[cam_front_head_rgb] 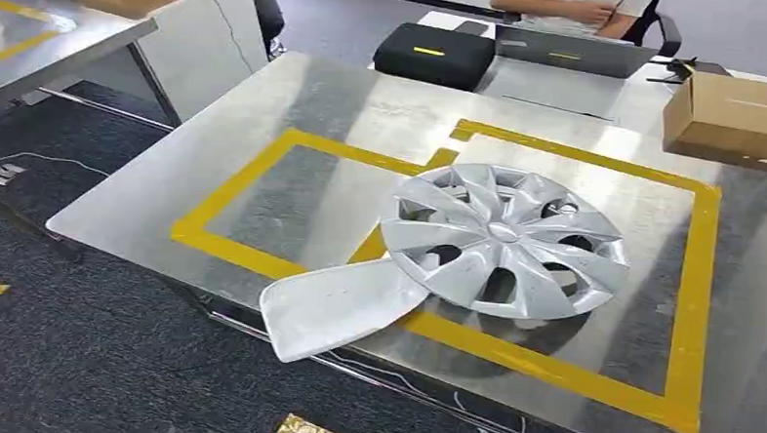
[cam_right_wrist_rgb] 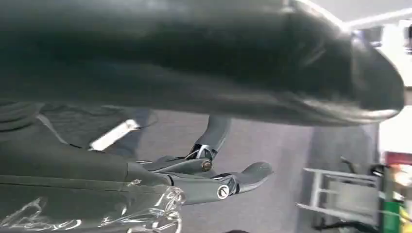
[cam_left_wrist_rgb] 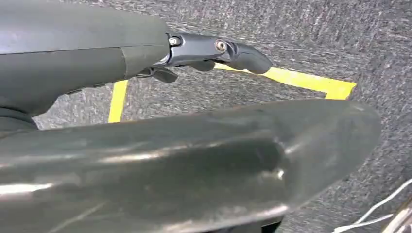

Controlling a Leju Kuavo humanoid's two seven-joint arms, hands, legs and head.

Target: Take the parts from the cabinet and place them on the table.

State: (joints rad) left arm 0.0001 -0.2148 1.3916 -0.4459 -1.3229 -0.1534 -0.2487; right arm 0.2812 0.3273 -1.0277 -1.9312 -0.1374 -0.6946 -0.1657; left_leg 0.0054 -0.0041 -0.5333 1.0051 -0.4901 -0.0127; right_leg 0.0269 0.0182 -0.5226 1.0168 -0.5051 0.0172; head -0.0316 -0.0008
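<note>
The metal surface (cam_front_head_rgb: 294, 164) carries a yellow tape rectangle (cam_front_head_rgb: 694, 289). Inside that rectangle lies the silver wheel cover (cam_front_head_rgb: 504, 236), flat, its left edge over the tape. A pale flat panel (cam_front_head_rgb: 341, 307) touches the wheel cover's near-left rim and juts over the surface's near edge. Left hand (cam_left_wrist_rgb: 214, 51) hangs above carpet, fingers straight, holding nothing. Right hand (cam_right_wrist_rgb: 214, 179) likewise extended, grasping nothing.

No readable text — no labels, brands, numbers or signs legible.
</note>
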